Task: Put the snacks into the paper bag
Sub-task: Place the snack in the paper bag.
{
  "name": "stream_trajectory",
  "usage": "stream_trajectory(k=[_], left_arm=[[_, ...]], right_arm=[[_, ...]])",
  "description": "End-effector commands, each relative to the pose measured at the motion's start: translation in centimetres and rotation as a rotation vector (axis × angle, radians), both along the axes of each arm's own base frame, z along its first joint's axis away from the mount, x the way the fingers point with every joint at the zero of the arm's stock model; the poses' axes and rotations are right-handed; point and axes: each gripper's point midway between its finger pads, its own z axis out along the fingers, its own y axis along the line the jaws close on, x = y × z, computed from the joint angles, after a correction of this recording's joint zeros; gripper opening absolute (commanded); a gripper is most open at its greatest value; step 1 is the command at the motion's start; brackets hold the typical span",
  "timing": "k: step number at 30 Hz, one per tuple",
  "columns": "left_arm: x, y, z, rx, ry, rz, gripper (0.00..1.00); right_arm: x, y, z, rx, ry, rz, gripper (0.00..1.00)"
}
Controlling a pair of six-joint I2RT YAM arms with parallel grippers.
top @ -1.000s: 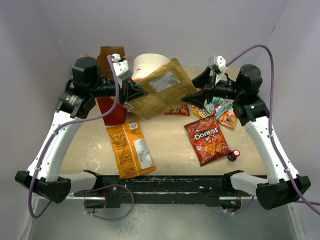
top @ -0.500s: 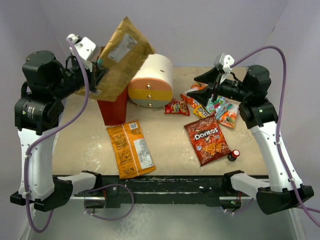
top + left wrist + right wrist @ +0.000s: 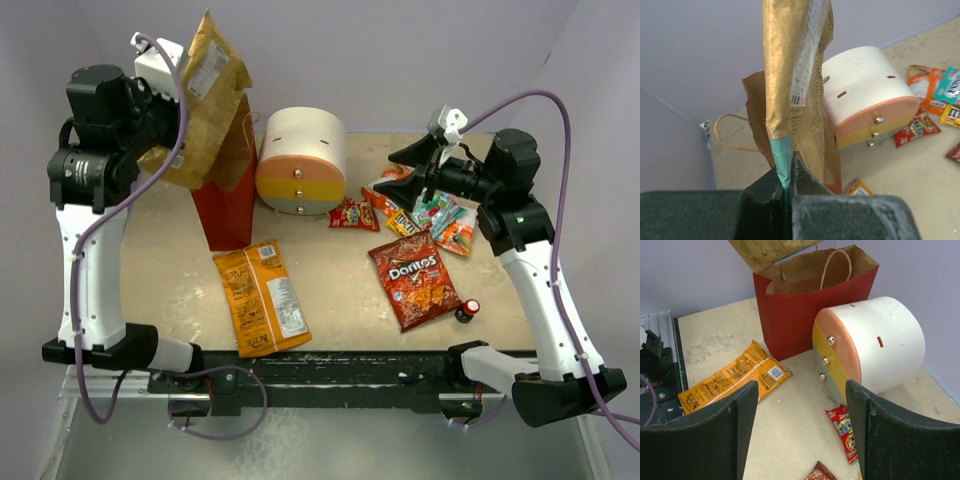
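**Tan chip bag held over the paper bag**

The tan chip bag (image 3: 212,105) hangs at the upper left of the top view. The left gripper (image 3: 786,185) is clamped on its teal seam, above the open paper bag (image 3: 228,205). An orange chip bag (image 3: 262,298) lies flat at lower centre. The Doritos bag (image 3: 413,280) and small packets (image 3: 425,212) lie right of the drawer unit (image 3: 300,160). The right gripper (image 3: 801,395) is spread wide and empty above those packets.

White links, black joints/bases on left arm (image 3: 88,280) & right arm (image 3: 545,300), purple cables (image 3: 530,95).
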Motion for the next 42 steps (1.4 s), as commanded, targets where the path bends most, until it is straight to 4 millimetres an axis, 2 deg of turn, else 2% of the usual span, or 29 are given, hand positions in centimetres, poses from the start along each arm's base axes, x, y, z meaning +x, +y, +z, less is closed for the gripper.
stream_trajectory(k=[1, 10, 19, 29, 36, 42], left_arm=[[1.7, 1.9, 3.1, -0.051, -0.101, 0.092, 0.00], [4.5, 1.6, 1.6, -0.077, -0.053, 0.081, 0.00], [4.7, 1.1, 4.0, -0.109, -0.110, 0.055, 0.00], [6.2, 1.9, 1.0, -0.105, -0.049, 0.113, 0.00], [7.1, 2.7, -2.7, -0.075, 0.038, 0.152, 0.00], [7.8, 3.0, -4.7, -0.066, 0.078, 0.171, 0.00]], right_arm=[[-0.5, 0.1, 2.0, 0.013, -0.063, 0.020, 0.73], [-1.0, 0.0, 1.7, 0.012, -0.060, 0.027, 0.74], [-0.9, 0.1, 1.4, 0.013, -0.056, 0.030, 0.75], [-0.8, 0.1, 1.0, 0.009, -0.049, 0.028, 0.75], [-0.9, 0.1, 1.0, 0.010, -0.051, 0.035, 0.75], [-1.1, 0.2, 1.1, 0.012, -0.051, 0.041, 0.76]])
